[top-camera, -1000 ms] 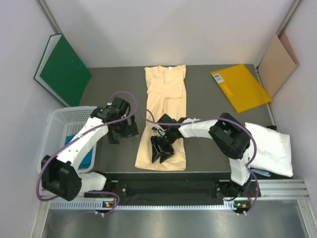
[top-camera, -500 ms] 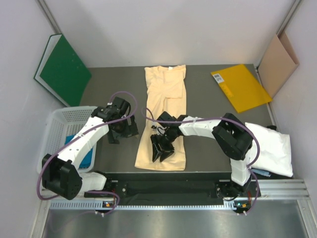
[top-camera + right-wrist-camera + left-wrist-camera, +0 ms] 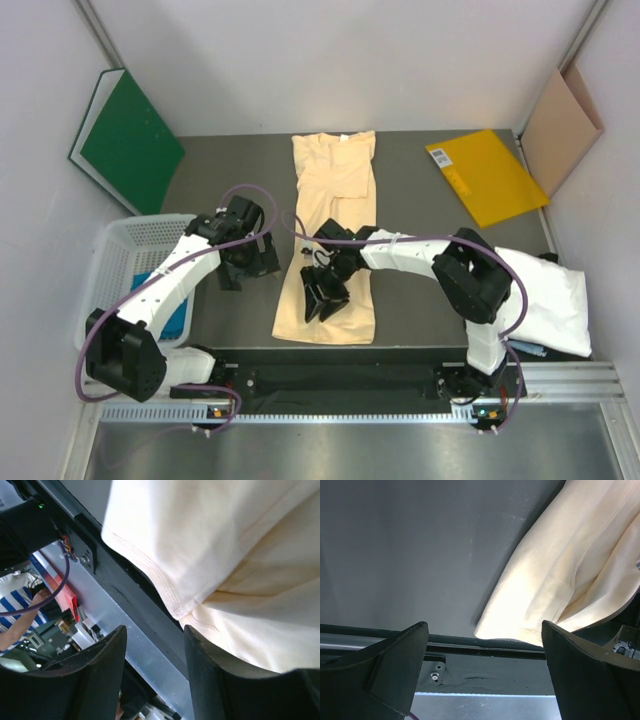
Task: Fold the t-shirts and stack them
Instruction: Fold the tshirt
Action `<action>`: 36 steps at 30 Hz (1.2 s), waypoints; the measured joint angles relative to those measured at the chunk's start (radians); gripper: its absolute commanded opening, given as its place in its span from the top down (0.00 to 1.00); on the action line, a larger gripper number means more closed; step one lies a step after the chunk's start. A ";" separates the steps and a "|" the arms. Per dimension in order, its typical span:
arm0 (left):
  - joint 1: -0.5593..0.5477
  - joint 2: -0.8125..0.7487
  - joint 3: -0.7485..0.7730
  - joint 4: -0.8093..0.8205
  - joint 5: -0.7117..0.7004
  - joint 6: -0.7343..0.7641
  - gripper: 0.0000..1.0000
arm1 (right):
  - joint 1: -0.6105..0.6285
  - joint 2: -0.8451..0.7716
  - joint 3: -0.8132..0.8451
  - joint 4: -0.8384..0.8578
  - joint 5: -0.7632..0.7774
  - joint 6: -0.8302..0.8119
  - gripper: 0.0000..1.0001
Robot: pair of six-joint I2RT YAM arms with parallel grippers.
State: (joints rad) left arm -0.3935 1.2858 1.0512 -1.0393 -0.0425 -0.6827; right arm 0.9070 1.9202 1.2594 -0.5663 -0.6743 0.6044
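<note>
Peach t-shirt (image 3: 335,190): centre of table (image 3: 420,305), folded lengthwise into a narrow strip, collar far, hem near. Crosswise folds not yet made.
Right tool (image 3: 325,300): low over the strip's near half, jaws partly apart, nothing seen between them.
Left tool (image 3: 248,273): just left of the strip, jaws wide, empty.
White t-shirt (image 3: 545,300): near right, heaped, unfolded.
Teal t-shirt (image 3: 178,318): in basket (image 3: 120,245), near left; fold hidden.
Progress: early, by my reckoning. One shirt half folded, no stack.

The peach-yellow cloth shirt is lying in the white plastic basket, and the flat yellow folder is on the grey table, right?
No. The top view shows the peach-yellow cloth shirt lying on the grey table, not in the white plastic basket. The flat yellow folder is on the table, as you said.
</note>
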 measured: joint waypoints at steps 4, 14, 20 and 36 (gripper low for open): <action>0.000 0.000 0.000 0.000 0.000 -0.001 0.01 | 0.000 0.010 0.039 0.001 0.000 -0.011 0.51; 0.000 0.000 0.000 0.000 -0.004 -0.009 0.01 | 0.000 0.071 0.051 -0.027 0.023 -0.047 0.52; 0.000 0.000 0.000 0.000 -0.004 -0.017 0.01 | 0.000 0.090 0.061 -0.028 0.030 -0.068 0.53; 0.000 0.029 0.000 0.001 -0.004 -0.023 0.01 | -0.005 0.175 0.123 -0.059 0.027 -0.103 0.97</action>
State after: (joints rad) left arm -0.3935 1.3148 1.0512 -1.0386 -0.0467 -0.7055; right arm 0.9020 2.0949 1.3823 -0.6254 -0.6472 0.5018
